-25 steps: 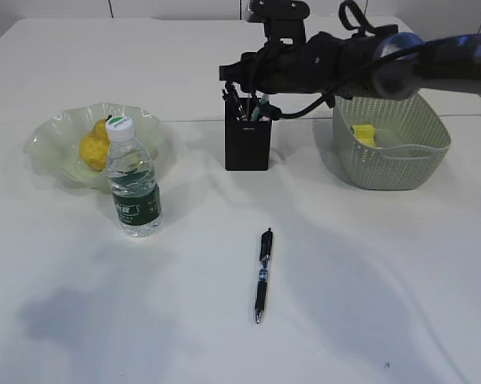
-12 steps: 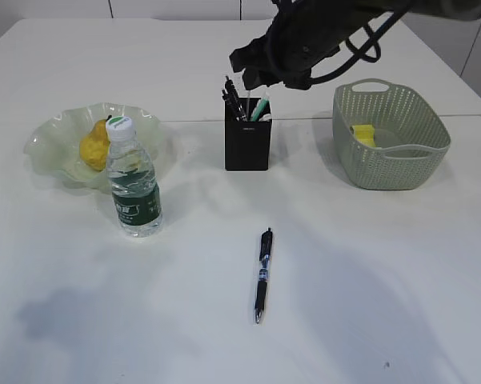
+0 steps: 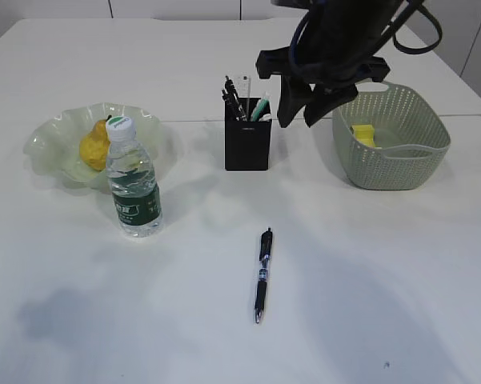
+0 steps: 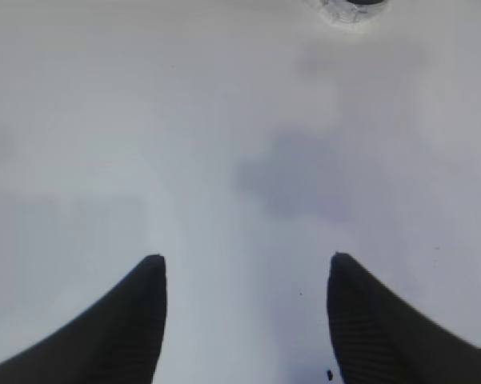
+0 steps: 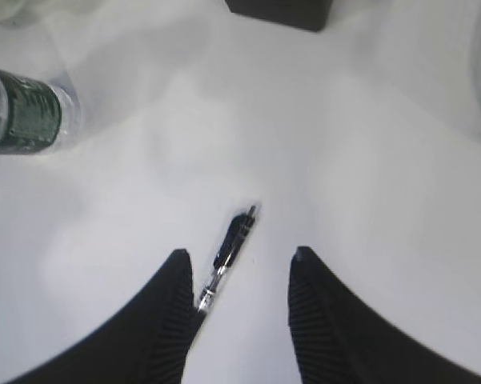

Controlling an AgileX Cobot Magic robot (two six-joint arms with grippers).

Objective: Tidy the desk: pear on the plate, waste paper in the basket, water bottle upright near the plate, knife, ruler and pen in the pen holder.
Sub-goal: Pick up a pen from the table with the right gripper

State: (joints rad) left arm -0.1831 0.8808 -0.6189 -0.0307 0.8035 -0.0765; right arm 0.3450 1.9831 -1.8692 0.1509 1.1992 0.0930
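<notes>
A black pen (image 3: 262, 274) lies on the white desk (image 3: 368, 264) in front of the black pen holder (image 3: 247, 144), which holds several items. The pen also shows in the right wrist view (image 5: 228, 256). My right gripper (image 3: 302, 114) (image 5: 238, 260) is open and empty, raised between the pen holder and the green basket (image 3: 390, 172). Yellow waste paper (image 3: 363, 134) lies in the basket. The pear (image 3: 94, 146) sits on the pale green plate (image 3: 52, 132). The water bottle (image 3: 133, 179) stands upright beside the plate. My left gripper (image 4: 244, 264) is open over bare desk.
The bottle's base (image 4: 352, 8) shows at the top edge of the left wrist view. The bottle's green label (image 5: 24, 120) shows at the left of the right wrist view. The desk's far edge runs behind the pen holder.
My right arm has swung from above the pen holder to the right and now points down between the holder and the basket. Nothing on the desk has moved.
</notes>
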